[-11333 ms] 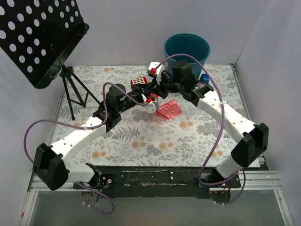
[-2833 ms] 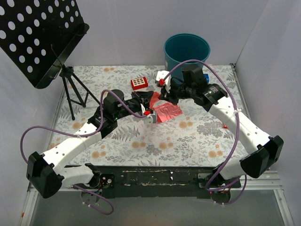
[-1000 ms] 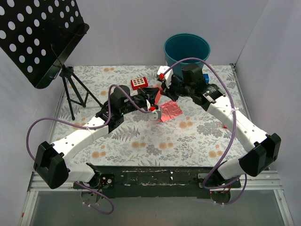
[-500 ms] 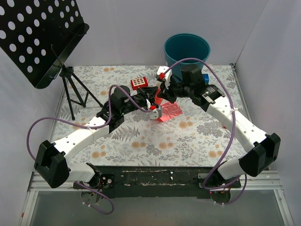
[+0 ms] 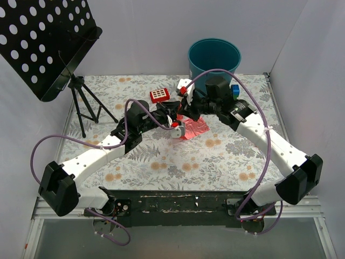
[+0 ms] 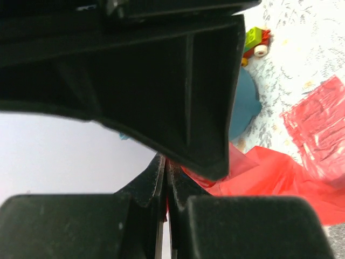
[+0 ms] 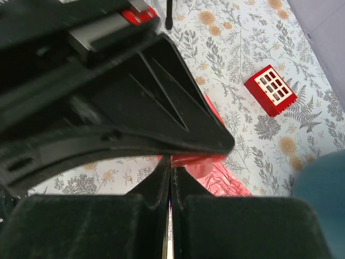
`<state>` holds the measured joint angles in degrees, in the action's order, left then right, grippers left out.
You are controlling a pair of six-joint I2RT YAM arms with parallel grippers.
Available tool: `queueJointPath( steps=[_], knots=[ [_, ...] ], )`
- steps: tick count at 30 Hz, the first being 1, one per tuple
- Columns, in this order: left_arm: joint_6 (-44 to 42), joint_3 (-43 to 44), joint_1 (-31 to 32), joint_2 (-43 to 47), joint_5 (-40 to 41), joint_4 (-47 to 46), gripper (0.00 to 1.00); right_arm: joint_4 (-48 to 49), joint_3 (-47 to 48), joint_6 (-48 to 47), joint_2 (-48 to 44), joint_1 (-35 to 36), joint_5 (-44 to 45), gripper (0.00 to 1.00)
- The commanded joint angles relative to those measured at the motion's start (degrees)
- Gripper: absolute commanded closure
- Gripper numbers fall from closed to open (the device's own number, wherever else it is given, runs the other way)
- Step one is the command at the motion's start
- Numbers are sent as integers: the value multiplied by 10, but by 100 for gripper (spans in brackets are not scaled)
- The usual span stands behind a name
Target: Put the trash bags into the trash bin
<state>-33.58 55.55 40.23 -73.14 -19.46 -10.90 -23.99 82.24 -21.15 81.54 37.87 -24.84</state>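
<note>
The trash bags [image 5: 193,128] are crinkly red film lying mid-table, with one edge lifted up to where my two grippers meet. My left gripper [image 5: 173,112] is shut, and a sliver of red film [image 6: 253,175] runs into its closed jaws [image 6: 164,164]. My right gripper [image 5: 184,111] is shut too, with red film [image 7: 207,162] bunched at its jaw tips [image 7: 170,162]. More of the bag [image 7: 221,181] lies flat below. A second flat piece [image 6: 318,135] rests on the cloth. The teal trash bin [image 5: 214,56] stands upright at the back, behind the right gripper.
A small red block with a white grid [image 5: 159,95] sits left of the grippers. A blue toy [image 5: 235,89] lies beside the bin. A black perforated music stand [image 5: 46,43] on a tripod [image 5: 86,105] fills the back left. White walls close in the floral cloth.
The right gripper has edged a little left, toward the left gripper. Both stay shut, and the bags on the cloth have barely moved.
</note>
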Motion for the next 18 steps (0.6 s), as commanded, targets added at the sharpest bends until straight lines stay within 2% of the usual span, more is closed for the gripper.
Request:
queueJointPath(
  steps=[1, 3, 4, 6, 7, 10, 12, 14, 18],
  knots=[
    [9, 19, -1, -9, 14, -14, 100, 14, -12, 15, -41, 19, -10, 99],
    [10, 12, -1, -1, 0, -16, 100, 11, -7, 15, -42, 14, 23, 99],
    [11, 10, -1, 6, -4, -17, 100, -1, 5, 7, -43, 8, 29, 95],
    [16, 5, -1, 22, -7, -16, 100, -45, 27, -5, -45, -12, 30, 68],
    [18, 3, -2, 32, -11, -11, 100, -66, 43, -6, -48, -26, 16, 58],
    [19, -12, -12, 57, -35, -4, 100, -141, 92, 11, -51, -85, -72, 41],
    [19, -29, -15, 76, -54, -12, 100, -170, 133, 41, -47, -125, -133, 36],
    [14, -40, -14, 89, -73, -15, 100, -180, 166, 64, -36, -148, -172, 36],
    [5, -51, -15, 102, -106, -18, 100, -178, 187, 68, -7, -155, -223, 34]
  ],
)
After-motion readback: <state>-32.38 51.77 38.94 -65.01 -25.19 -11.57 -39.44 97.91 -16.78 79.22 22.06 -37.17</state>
